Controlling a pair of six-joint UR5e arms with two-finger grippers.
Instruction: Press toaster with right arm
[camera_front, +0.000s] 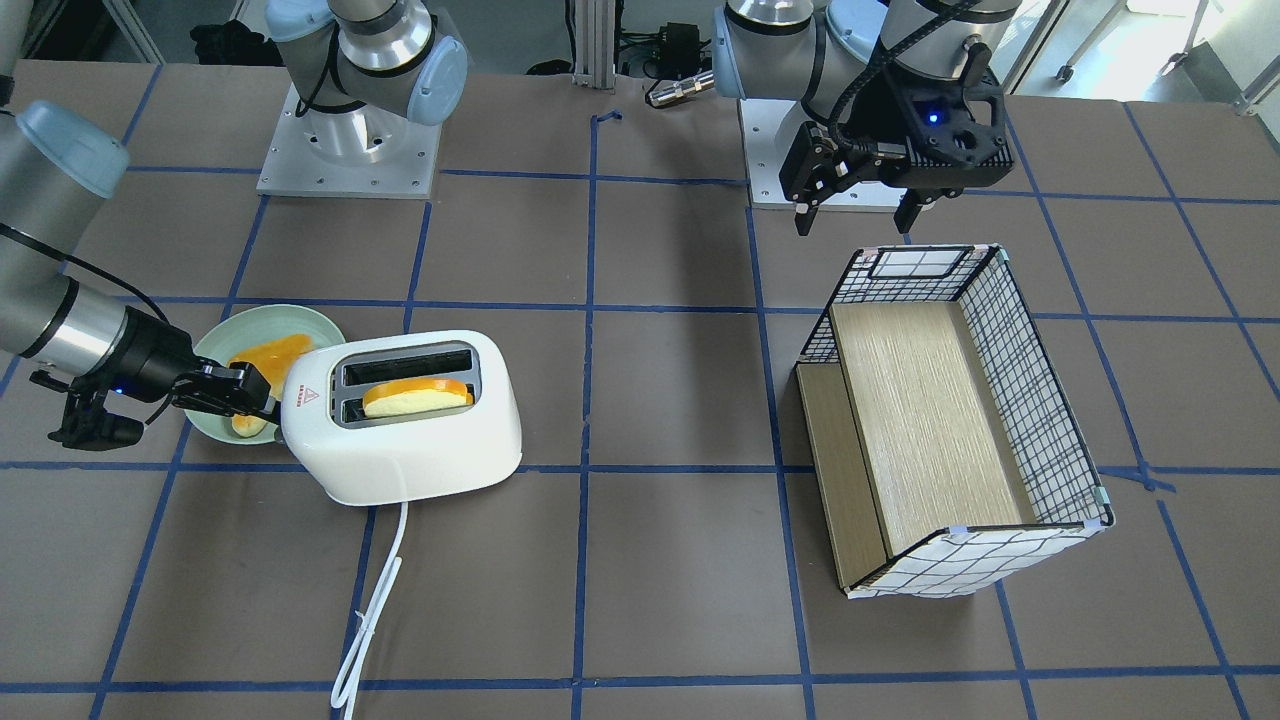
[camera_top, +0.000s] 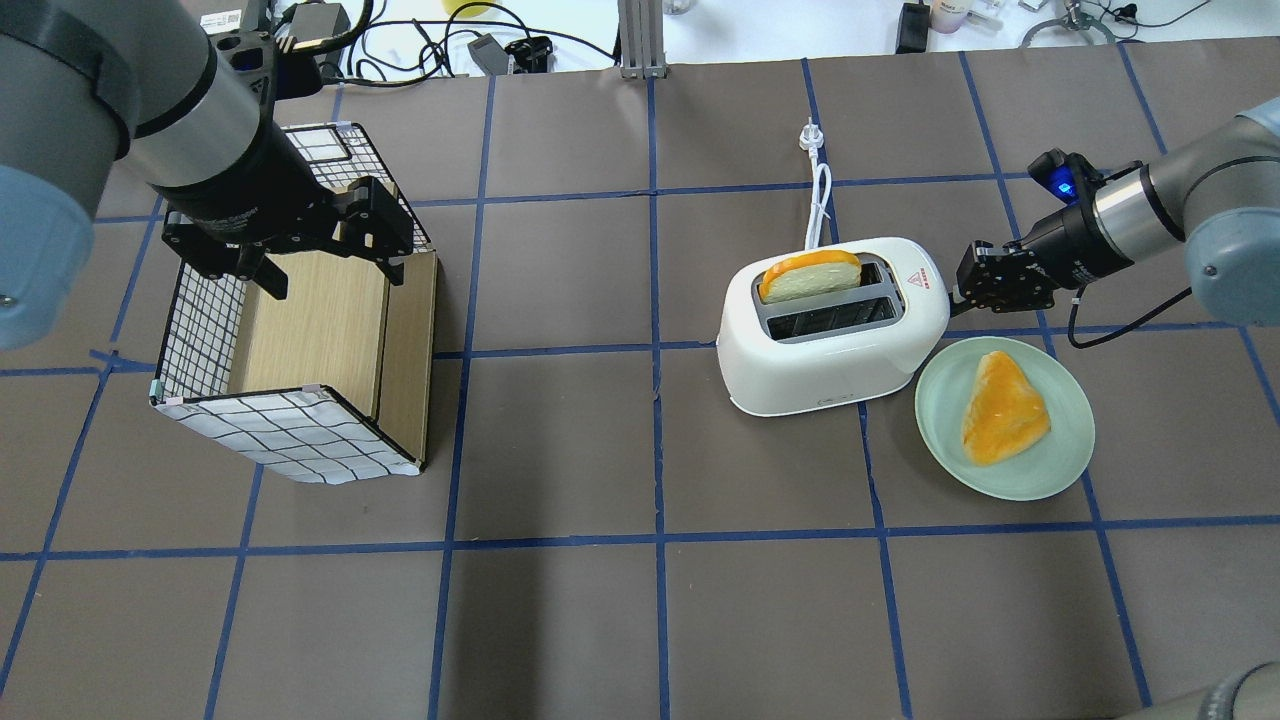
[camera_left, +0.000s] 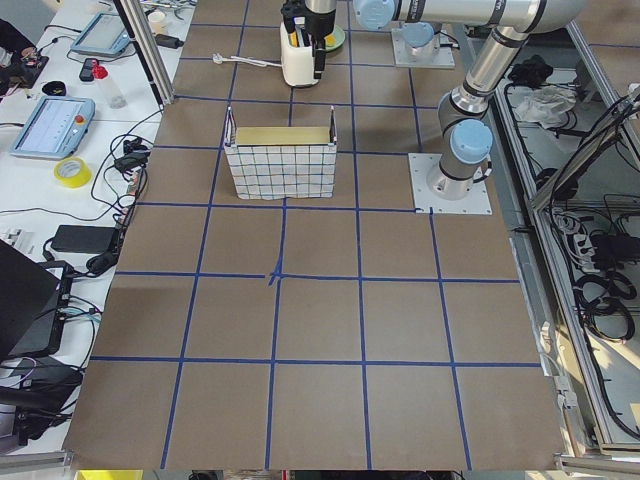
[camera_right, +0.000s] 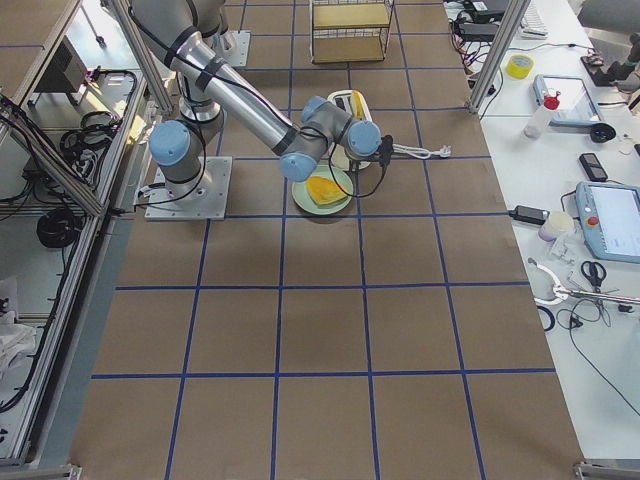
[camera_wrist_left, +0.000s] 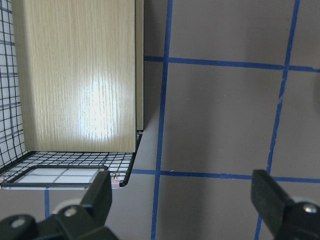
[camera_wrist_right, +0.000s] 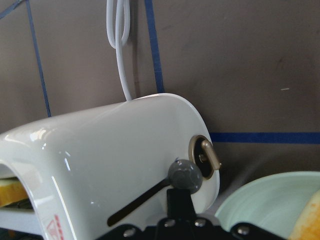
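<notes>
The white toaster (camera_front: 400, 440) (camera_top: 830, 370) stands on the table with a slice of bread (camera_top: 810, 275) in one slot. My right gripper (camera_top: 958, 290) (camera_front: 268, 405) is at the toaster's end, low over the plate. In the right wrist view its shut fingertips (camera_wrist_right: 179, 197) sit right below the grey lever knob (camera_wrist_right: 185, 175), at the bottom of the lever slot, beside a round dial (camera_wrist_right: 204, 155). I cannot tell if they touch the knob. My left gripper (camera_top: 333, 280) (camera_front: 855, 220) (camera_wrist_left: 182, 195) is open and empty, above the basket's end.
A pale green plate (camera_top: 1060, 450) (camera_front: 250, 325) with a bread slice (camera_top: 1000, 410) lies beside the toaster, under the right gripper. The toaster's white cord (camera_top: 818, 200) (camera_front: 380, 590) runs away from it. A wire basket with wooden panels (camera_top: 200, 320) (camera_front: 1040, 400) stands under the left arm.
</notes>
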